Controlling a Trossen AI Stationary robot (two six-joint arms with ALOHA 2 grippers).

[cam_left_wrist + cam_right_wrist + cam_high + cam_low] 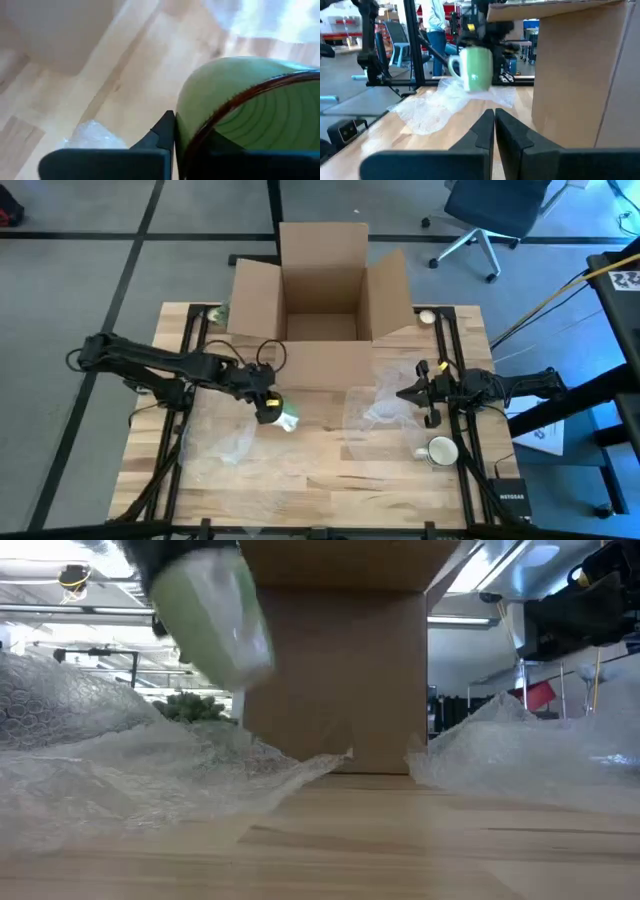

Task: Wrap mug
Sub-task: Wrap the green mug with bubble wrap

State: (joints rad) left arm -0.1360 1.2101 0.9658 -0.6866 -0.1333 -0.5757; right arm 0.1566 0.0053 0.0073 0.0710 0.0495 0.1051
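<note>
Green mug point(477, 68) upright in left gripper point(262, 402), handle sideways.

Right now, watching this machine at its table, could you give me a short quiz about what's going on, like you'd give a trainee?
1. True or false: the green mug is resting on the table.
2. Which arm holds the green mug? A) left B) right C) neither
3. Fill in: the right gripper has its fingers ____, holding nothing.

Key:
1. False. The low view shows the mug lifted above the bubble wrap.
2. A. The left gripper holds it by the rim, in front of the cardboard box.
3. Shut. The right arm waits at the table's right side, near a white mug standing on the table.
</note>
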